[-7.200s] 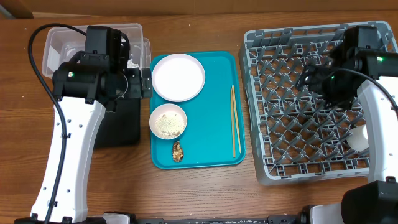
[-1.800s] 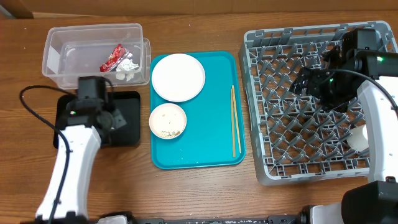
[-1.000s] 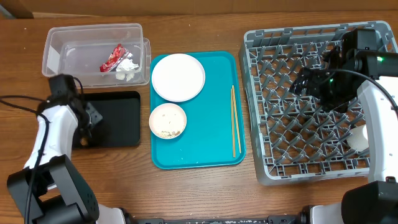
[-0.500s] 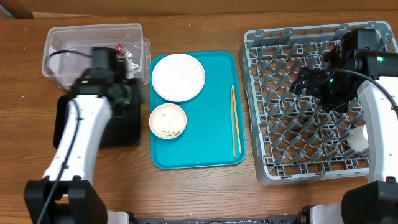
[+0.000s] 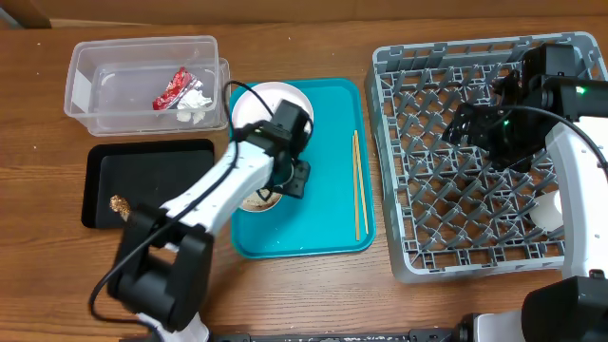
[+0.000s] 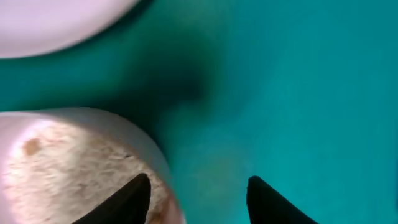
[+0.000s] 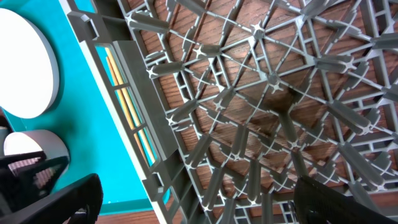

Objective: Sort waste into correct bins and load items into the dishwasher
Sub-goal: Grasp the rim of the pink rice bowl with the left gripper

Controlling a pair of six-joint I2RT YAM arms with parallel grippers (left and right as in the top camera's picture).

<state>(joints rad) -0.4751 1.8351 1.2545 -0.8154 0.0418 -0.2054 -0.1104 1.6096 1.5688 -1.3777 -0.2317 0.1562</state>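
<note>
My left gripper (image 5: 288, 179) is open low over the teal tray. One finger (image 6: 134, 199) is inside the pale bowl of rice (image 6: 68, 155) and the other is outside its rim. The bowl (image 5: 255, 198) is mostly hidden by my arm in the overhead view. The white plate (image 5: 266, 114) lies behind it and the chopsticks (image 5: 358, 185) lie to its right. The red wrapper (image 5: 171, 87) and tissue (image 5: 195, 104) lie in the clear tub (image 5: 95, 71). A brown scrap (image 5: 120, 203) lies in the black tray (image 5: 161, 176). My right gripper (image 7: 202, 199) is open and empty above the grey rack (image 5: 446, 218).
The teal tray (image 5: 323, 228) lies between the black tray and the rack. A small white cup (image 5: 546, 211) stands in the rack at its right side, partly under my right arm. The rack's left wall (image 7: 134, 99) borders the tray's right edge.
My left arm has swung right from the black tray and tub to the bowl on the teal tray. The brown scrap now shows in the black tray. The right arm has not moved.
</note>
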